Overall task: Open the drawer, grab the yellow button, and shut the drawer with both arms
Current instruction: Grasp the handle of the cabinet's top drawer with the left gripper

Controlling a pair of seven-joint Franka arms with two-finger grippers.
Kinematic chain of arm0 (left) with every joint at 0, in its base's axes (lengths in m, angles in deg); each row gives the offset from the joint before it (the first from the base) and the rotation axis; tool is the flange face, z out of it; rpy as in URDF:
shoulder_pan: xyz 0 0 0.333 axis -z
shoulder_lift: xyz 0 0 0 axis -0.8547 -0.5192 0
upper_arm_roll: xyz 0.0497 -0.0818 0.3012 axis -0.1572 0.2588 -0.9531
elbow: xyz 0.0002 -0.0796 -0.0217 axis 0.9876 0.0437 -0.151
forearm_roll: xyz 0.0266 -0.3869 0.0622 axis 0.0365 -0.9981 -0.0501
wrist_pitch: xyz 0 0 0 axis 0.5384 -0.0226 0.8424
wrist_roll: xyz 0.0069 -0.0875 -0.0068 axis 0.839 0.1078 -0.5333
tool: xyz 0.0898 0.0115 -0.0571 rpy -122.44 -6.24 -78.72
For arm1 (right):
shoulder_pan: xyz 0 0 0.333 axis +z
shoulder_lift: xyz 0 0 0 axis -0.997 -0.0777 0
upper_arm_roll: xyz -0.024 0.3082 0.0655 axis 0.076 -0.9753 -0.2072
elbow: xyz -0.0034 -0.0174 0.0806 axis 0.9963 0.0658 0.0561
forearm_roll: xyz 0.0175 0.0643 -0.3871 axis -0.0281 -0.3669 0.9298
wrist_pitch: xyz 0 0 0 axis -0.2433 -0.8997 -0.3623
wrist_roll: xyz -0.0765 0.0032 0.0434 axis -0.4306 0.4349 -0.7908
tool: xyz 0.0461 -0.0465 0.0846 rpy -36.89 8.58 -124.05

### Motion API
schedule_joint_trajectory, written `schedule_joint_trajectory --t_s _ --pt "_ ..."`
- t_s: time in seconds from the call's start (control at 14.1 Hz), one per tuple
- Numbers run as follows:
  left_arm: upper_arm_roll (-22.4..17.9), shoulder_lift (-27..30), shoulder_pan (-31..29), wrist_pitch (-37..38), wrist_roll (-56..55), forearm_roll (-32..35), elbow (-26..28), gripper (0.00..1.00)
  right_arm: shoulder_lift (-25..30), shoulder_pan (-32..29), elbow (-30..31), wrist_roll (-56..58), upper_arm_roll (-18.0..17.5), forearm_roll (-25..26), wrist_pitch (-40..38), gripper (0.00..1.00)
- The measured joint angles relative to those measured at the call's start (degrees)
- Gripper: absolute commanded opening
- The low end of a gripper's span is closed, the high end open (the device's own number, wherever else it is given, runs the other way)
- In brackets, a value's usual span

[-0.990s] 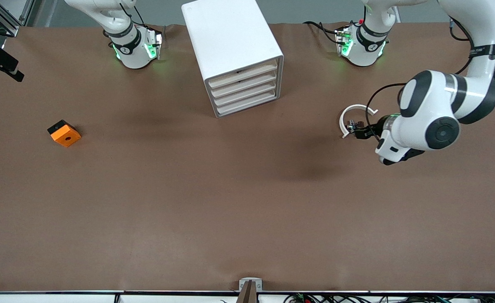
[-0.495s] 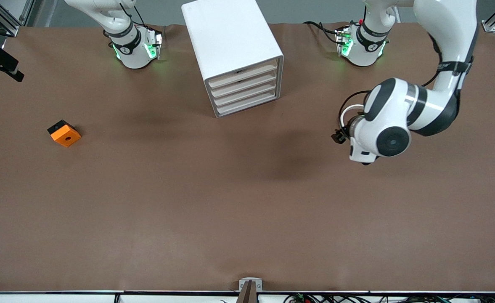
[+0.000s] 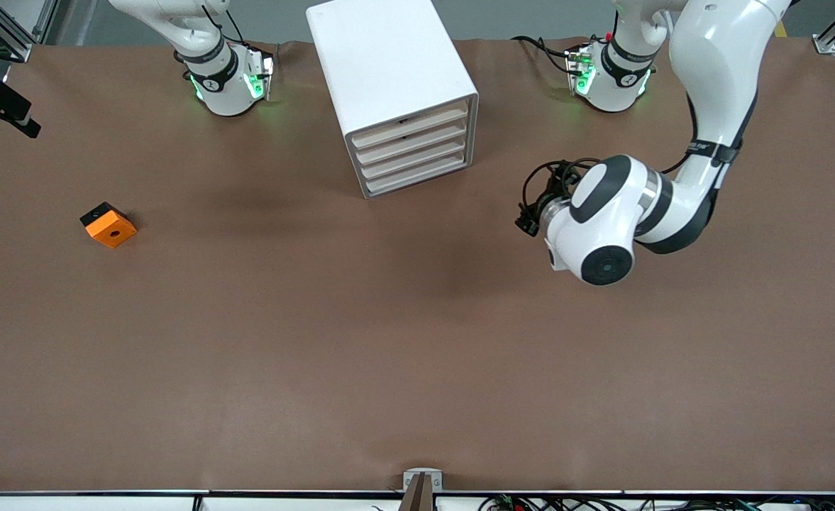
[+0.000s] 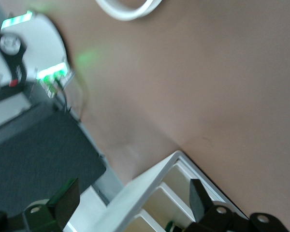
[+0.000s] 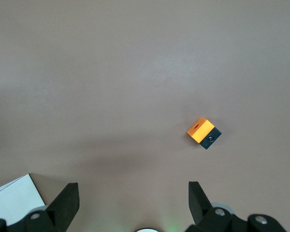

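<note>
1. Cabinet (image 3: 394, 92): a white box is shown near the robots' bases, between them, with four shallow cream-fronted drawers stacked in its face. All four are seen pushed in. The drawer (image 3: 408, 130) to be opened cannot be told apart from its fellows by looks.
2. Left gripper (image 3: 528, 221): it is carried low over the brown table (image 3: 417, 341), toward the left arm's end, beside the cabinet's drawer face. In the left wrist view its fingers (image 4: 63, 198) are shown spread apart with nothing between them, and the cabinet's open-looking compartments are framed between them.
3. Right gripper (image 5: 130, 203): it is visible at the far left edge of the front view; the right arm is judged to be waiting high up. In the right wrist view its fingers are seen spread apart and empty, over bare table with the orange block (image 5: 203, 133) below.
4. Step in hand, as judged: the left gripper is being brought to a drawer front. A good approach is made square to the face, level with one front only, so that the neighbouring drawer is not caught, and the pull is kept straight along the drawer's travel lest the light cabinet be dragged.
5. Button: it is not visible in any view and is presumed to lie inside a shut drawer.
6. White curved strip (image 4: 128, 8): it is seen lying on the table in the left wrist view.
</note>
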Motion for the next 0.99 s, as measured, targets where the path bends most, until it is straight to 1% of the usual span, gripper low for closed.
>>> schedule_joint_trajectory --t_s 0.42,0.71,0.99 --pt "4.2 -7.6 0.3 1.4 -18.7 -5.4 -0.1 1.0 0.0 0.0 0.0 0.0 0.0 0.0 0.1 1.0" --pt "4.9 -10.5 2.1 4.0 -28.7 -13.0 -0.4 1.0 0.0 0.0 -0.5 -0.1 0.2 -0.1 0.3 1.0" --pt "4.9 -14.3 4.0 5.0 -33.9 -17.6 -2.1 1.0 0.0 0.0 -0.7 -0.1 0.2 -0.1 0.3 1.0"
